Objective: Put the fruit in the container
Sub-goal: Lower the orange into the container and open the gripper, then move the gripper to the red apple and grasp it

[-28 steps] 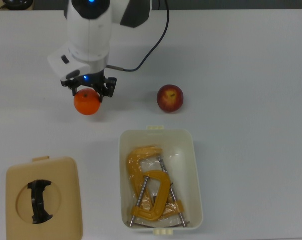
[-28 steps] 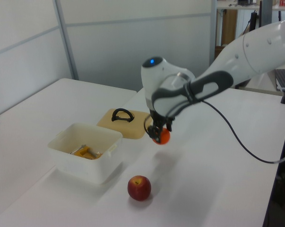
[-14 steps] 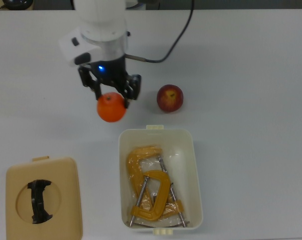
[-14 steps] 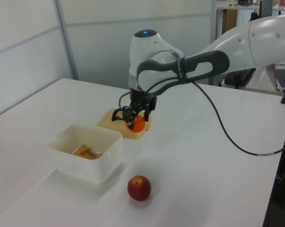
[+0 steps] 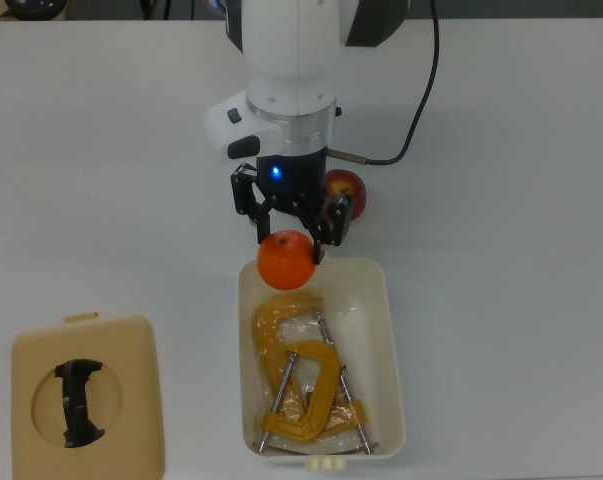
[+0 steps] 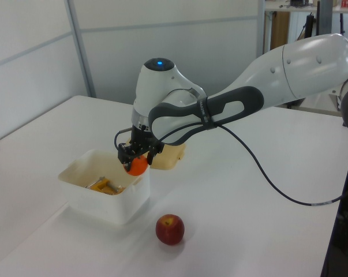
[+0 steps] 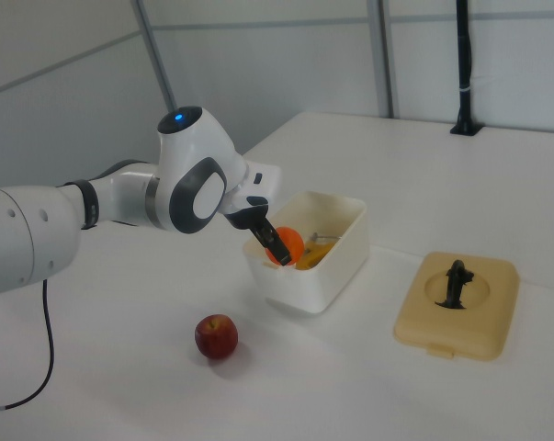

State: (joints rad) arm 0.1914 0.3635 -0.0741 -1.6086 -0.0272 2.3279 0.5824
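My gripper (image 5: 287,240) (image 6: 135,160) (image 7: 275,244) is shut on the bright orange fruit (image 5: 286,261) (image 6: 137,167) (image 7: 289,245) and holds it in the air over the near rim of the cream-white container (image 5: 389,330) (image 6: 84,199) (image 7: 304,285). The dark red apple (image 5: 349,187) (image 6: 169,229) (image 7: 216,336) rests on the table beside the container, partly hidden by the gripper in the top view.
Two yellow-orange C-clamps (image 5: 296,380) (image 6: 106,186) lie inside the container. A flat tan lid (image 5: 41,400) (image 7: 451,326) with a black handle lies on the table at the top view's lower left. A black cable (image 5: 416,100) trails from the arm.
The gripper has carried the orange toward the top view's right and down, from beside the apple to above the container's rim. The apple has not moved.
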